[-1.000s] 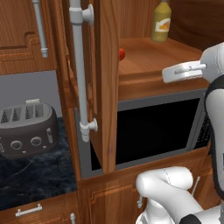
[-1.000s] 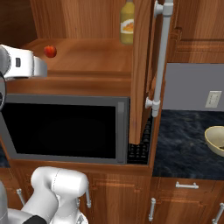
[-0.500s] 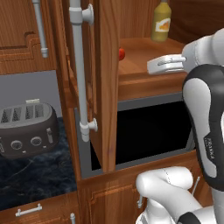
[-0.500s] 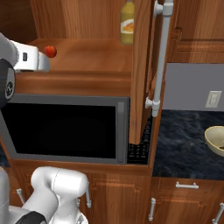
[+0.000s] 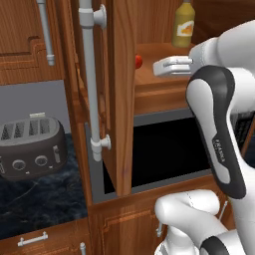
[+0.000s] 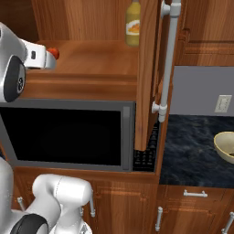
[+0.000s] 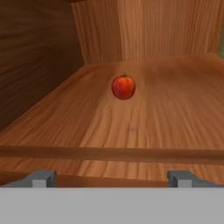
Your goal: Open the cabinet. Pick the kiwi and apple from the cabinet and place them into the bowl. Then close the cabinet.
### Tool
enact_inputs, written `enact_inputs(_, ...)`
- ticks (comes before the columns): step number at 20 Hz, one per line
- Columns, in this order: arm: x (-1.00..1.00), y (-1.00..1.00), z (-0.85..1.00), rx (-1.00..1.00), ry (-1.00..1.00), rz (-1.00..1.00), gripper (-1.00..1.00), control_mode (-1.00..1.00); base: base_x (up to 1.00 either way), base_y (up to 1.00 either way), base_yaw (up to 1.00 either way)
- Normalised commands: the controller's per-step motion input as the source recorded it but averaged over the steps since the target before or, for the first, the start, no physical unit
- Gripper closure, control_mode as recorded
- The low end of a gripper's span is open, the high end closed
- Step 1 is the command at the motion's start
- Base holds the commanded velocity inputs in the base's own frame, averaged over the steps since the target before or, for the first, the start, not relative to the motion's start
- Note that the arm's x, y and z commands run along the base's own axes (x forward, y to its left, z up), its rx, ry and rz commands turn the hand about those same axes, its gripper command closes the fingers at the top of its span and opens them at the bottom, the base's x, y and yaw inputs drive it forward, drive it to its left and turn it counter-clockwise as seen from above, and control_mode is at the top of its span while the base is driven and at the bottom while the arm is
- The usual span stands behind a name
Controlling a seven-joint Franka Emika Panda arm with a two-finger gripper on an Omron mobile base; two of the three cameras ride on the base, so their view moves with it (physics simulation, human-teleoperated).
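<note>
The cabinet (image 5: 122, 99) stands open, its doors swung out on both sides. The apple (image 5: 138, 61) is small, red and glossy and sits on the cabinet's shelf (image 6: 91, 64) towards its left side. My gripper (image 5: 157, 66) is level with the shelf's front edge, pointing at the apple and a short way from it. In the hand view the apple (image 7: 123, 86) lies straight ahead on the wooden shelf (image 7: 175, 109), and my gripper (image 7: 111, 179) is open with nothing between its tips. The cream bowl (image 6: 225, 146) rests on the dark counter at the far right. The kiwi is out of view.
A tall yellow bottle (image 5: 183, 25) stands at the back of the shelf, right of the apple. A black microwave (image 6: 64, 132) fills the space under the shelf. A dark toaster (image 5: 30, 147) sits on the counter to the left. The open door's long handle (image 6: 167, 59) juts out.
My arm has reached forward towards the shelf, bringing the open gripper nearer to the apple. The apple, bottle and doors have stayed put.
</note>
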Motion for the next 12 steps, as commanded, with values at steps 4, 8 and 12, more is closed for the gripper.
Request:
enact_inputs(4, 0.46, 0.08, 0.0, 0.02, 0.03, 0.0, -1.0, -1.0, 0.0, 0.0, 0.0)
enact_inputs(8, 0.46, 0.09, 0.0, 0.01, 0.05, 0.0, -1.0, -1.0, 0.0, 0.0, 0.0)
enact_inputs(12, 0.45, 0.13, -0.02, 0.0, 0.04, 0.0, -1.0, -1.0, 0.0, 0.0, 0.0)
